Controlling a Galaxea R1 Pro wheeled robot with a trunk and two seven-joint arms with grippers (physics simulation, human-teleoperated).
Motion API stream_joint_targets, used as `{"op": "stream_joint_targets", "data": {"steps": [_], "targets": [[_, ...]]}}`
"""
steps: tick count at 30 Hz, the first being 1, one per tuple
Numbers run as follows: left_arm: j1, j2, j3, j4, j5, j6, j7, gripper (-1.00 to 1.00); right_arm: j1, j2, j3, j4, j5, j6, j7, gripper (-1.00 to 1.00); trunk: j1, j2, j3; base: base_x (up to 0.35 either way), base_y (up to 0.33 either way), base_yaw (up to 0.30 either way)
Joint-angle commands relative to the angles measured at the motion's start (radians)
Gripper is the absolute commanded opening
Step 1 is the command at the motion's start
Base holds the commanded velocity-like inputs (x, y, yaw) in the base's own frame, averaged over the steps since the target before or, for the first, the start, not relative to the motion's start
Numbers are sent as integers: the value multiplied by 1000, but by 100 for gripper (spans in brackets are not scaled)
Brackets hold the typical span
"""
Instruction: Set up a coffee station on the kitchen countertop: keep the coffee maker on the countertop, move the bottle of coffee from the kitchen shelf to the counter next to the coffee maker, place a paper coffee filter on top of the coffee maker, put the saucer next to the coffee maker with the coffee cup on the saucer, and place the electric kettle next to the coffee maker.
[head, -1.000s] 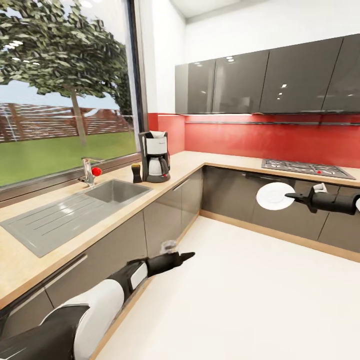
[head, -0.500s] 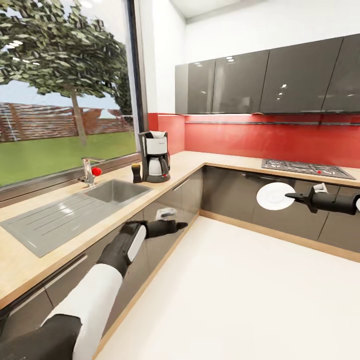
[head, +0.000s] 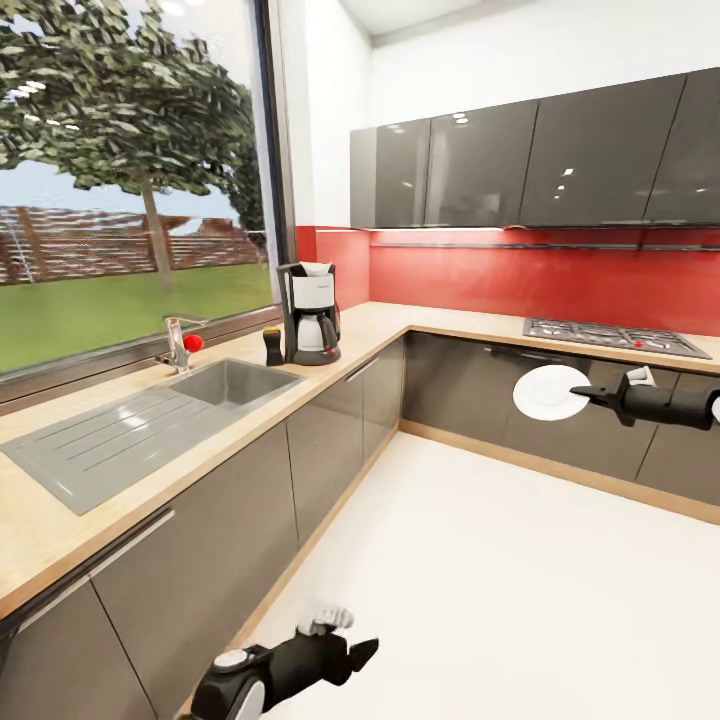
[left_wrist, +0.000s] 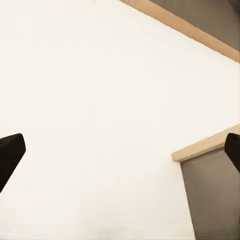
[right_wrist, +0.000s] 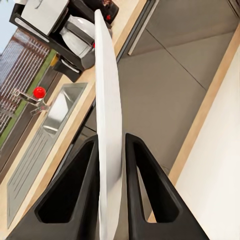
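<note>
The saucer (head: 550, 391) is held on edge in the right hand (head: 583, 393), its face turned toward the camera in the head view, out in the open in front of the dark cabinet fronts and below the hob (head: 612, 337); in the right wrist view the two fingers (right_wrist: 145, 165) pinch the saucer's rim (right_wrist: 109, 125) between them. The coffee maker (head: 310, 312) stands on the counter (head: 60, 520) by the window, a white filter (head: 316, 268) showing at its top, with the bottle of coffee (head: 273, 346) just beside it on the sink (head: 150, 420) side. The left hand (head: 355, 655) hangs low over the white floor (head: 480, 600), near the cabinet base; the left wrist view shows its fingers (left_wrist: 10, 155) spread wide apart with nothing between them.
</note>
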Motion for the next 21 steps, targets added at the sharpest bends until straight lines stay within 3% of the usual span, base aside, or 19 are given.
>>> {"op": "stream_joint_targets", "data": {"steps": [1,2,3,6,7,9,11,14,21], "targets": [[8,5,2,20,10,2,1,100,-1,-1,1,0,0,4,6,-100,0,-1,-1,0,0,0],[21,18,6,66,11,-30,1,100,-1,-1,1,1,0,4,6,-100,0,-1,-1,0,0,0],[54,38,12,166,27,-177,-1,100,-1,-1,1,2,1,4,5,-100,0,-1,-1,0,0,0],[71,56,14,236,66,-269,-2,100,-1,-1,1,3,1,4,5,-100,0,-1,-1,0,0,0],[80,81,15,294,127,-319,-3,100,-1,-1,1,3,1,3,5,-100,0,-1,-1,0,0,0],[83,97,16,325,172,-339,-3,100,-1,-1,1,3,1,3,5,-100,0,-1,-1,0,0,0],[87,127,16,391,248,-368,-4,100,-1,-1,1,4,1,3,4,-100,0,-1,-1,0,0,0],[88,134,16,422,265,-374,-3,100,-1,-1,1,4,1,3,4,-100,0,-1,-1,0,0,0],[88,135,15,435,269,-375,-1,100,-1,-1,1,4,1,3,4,-100,0,-1,-1,0,0,0]]}}
